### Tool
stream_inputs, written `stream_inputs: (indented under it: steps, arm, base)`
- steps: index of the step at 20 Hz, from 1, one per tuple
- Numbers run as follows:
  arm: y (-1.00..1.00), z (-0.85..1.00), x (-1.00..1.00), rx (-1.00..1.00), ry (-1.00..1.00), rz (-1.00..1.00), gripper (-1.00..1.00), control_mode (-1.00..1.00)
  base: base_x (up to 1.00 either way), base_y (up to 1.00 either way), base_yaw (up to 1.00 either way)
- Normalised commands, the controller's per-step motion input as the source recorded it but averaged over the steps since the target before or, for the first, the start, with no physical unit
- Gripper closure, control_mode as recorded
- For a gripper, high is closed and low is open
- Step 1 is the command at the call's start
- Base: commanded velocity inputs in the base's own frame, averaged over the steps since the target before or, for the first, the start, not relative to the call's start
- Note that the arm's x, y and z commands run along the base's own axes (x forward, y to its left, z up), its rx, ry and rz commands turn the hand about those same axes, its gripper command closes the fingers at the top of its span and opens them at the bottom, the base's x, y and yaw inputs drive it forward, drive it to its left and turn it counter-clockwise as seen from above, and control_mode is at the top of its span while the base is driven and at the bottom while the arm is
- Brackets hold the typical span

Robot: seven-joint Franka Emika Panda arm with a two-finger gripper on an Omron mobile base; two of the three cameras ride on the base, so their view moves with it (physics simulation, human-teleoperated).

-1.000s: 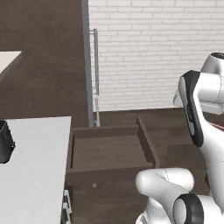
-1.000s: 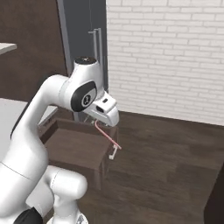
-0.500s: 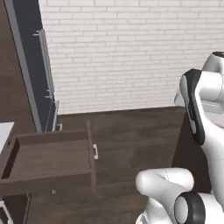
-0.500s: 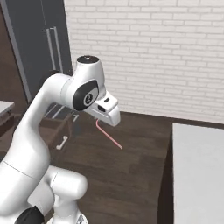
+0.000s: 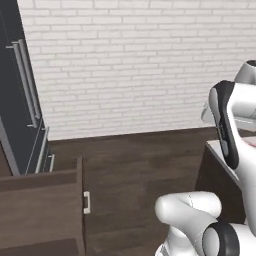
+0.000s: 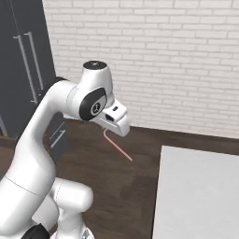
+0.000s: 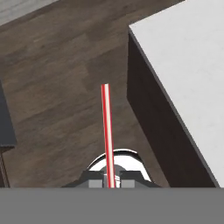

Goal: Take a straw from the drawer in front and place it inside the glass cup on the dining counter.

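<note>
- Since the earlier frames the base has swung right: the drawer (image 5: 42, 212) has slid to the left edge of the left base view, and a white counter (image 6: 198, 191) has come in at the right.
- The gripper (image 7: 109, 178) is clamped tight on the straw (image 7: 106, 131), which juts forward from between the fingertips.
- The straw hangs above the dark wood floor (image 7: 57, 87), beside the counter's edge.
- The drawer stands open.

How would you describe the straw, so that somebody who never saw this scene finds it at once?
Look at the white robot arm before the white brick wall. From its gripper, shut on it, the straw slants down over the dark wood floor, near the white counter. It is the one thin pink-red stick there.
</note>
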Motion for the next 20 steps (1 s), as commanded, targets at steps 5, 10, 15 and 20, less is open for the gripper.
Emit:
stream_inputs:
  steps: [5, 10, 15, 20]
  arm:
    - [0.00, 0.00, 0.00, 0.00, 0.00, 0.00, 1.00, 1.00]
    - [0.00, 0.00, 0.00, 0.00, 0.00, 0.00, 1.00, 1.00]
    - [0.00, 0.00, 0.00, 0.00, 0.00, 0.00, 1.00, 1.00]
    - [0.00, 0.00, 0.00, 0.00, 0.00, 0.00, 1.00, 1.00]
  base:
    - [1.00, 0.00, 0.00]
    - [1.00, 0.00, -0.01]
    - [1.00, 0.04, -0.03]
    - [1.00, 0.06, -0.13]
